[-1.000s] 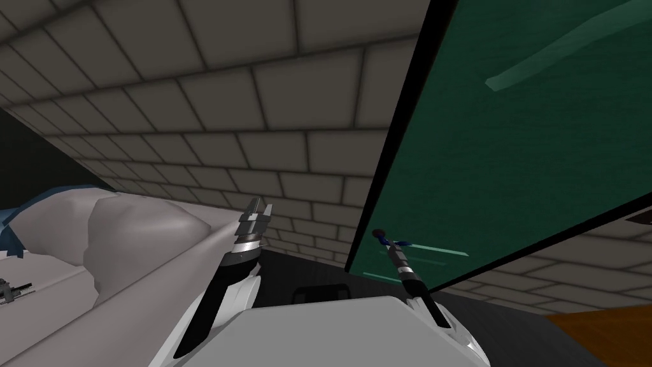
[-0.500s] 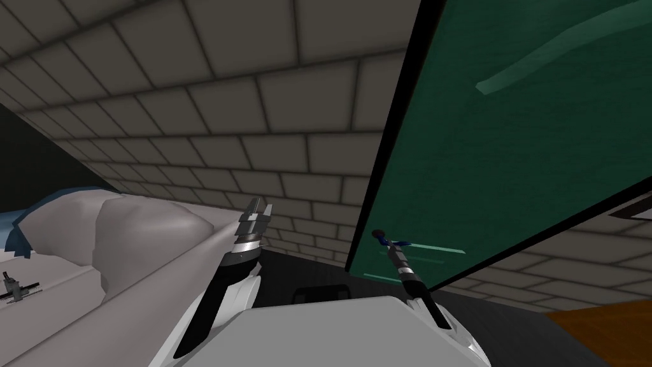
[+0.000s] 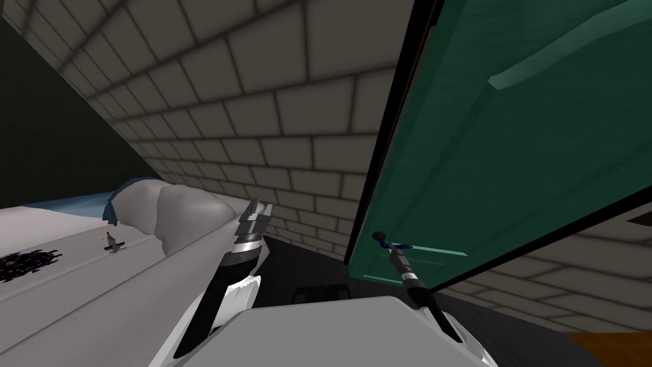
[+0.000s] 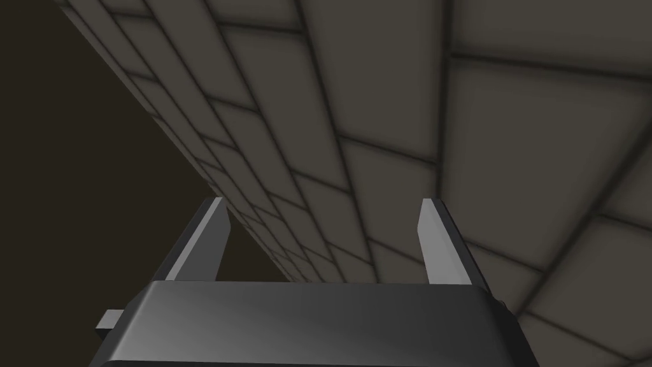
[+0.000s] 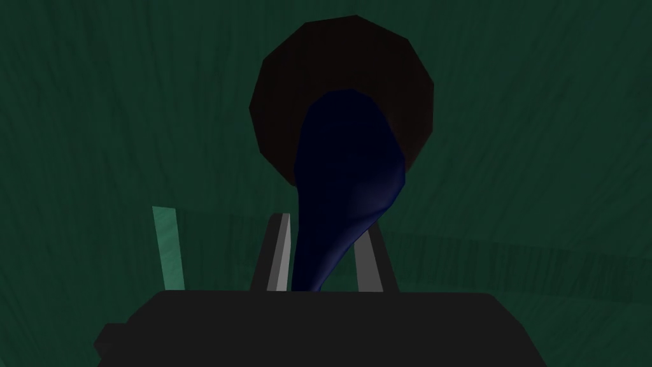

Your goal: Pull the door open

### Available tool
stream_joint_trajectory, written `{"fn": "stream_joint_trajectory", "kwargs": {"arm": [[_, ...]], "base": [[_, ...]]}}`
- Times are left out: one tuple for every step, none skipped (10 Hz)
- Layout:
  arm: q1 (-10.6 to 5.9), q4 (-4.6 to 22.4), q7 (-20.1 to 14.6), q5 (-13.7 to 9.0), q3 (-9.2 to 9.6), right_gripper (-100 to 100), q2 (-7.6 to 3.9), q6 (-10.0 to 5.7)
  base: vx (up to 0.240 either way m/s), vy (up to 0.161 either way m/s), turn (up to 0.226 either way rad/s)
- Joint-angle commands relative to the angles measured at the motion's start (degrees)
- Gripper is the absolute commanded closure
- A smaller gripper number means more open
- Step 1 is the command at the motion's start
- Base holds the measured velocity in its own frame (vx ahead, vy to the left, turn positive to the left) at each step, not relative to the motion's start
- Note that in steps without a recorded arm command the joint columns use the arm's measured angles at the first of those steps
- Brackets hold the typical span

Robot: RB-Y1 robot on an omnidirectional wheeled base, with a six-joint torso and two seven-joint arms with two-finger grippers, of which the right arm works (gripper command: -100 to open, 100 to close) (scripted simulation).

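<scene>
A dark green door (image 3: pixel 522 146) with a black edge fills the right of the head view, swung out from the tiled wall. Its dark blue lever handle (image 3: pixel 385 240) sticks out from a round dark plate (image 5: pixel 340 95) near the door's lower edge. My right gripper (image 3: pixel 393 247) is shut on that handle (image 5: pixel 344 191), one finger (image 5: pixel 275 255) pressed to each side of the lever. My left gripper (image 3: pixel 258 209) hangs to the left of the door, pointing at the wall, and its fingers (image 4: pixel 207 239) stand wide apart with nothing between them.
A grey tiled wall (image 3: pixel 267 115) runs behind the door's free edge. At the lower left lies a white bed-like surface (image 3: pixel 76 274) with a grey cushion (image 3: pixel 172 213), a small dark object (image 3: pixel 114 243) and a black scribbled patch (image 3: pixel 25 262). Brown floor (image 3: pixel 611 347) shows at the lower right.
The whole head picture has shifted: my view turned, so the bed slid right and more of it shows. The door has swung further out, with my right gripper still on the handle.
</scene>
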Motion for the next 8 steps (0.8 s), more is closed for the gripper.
{"fn": "stream_joint_trajectory", "kwargs": {"arm": [[1.07, -0.5, -0.8, 0.2, 0.83, 100, -0.86, -1.46], [1.68, -0.7, -1.2, 0.3, 1.33, 100, -1.28, -2.15], [2.42, -1.0, -1.7, 0.5, 1.93, 100, -1.8, -2.99], [2.75, -1.1, -1.9, 0.5, 2.2, 100, -2.03, -3.37], [2.52, -0.9, -1.7, 0.5, 2.01, 100, -1.78, -2.75], [3.41, -0.3, -2.3, 0.5, 2.73, 100, -2.42, -4.49], [3.6, -0.2, -2.5, 0.5, 2.87, 100, -2.6, -4.94], [4.03, 0.1, -2.8, 0.4, 3.19, 100, -3.01, -5.92]], "base": [[-0.215, -0.082, 0.163], [-0.223, -0.068, 0.144], [-0.229, -0.053, 0.164], [-0.21, -0.042, 0.117], [-0.089, -0.017, 0.016], [-0.153, -0.045, 0.192], [-0.209, -0.09, 0.16], [-0.198, -0.054, 0.129]]}}
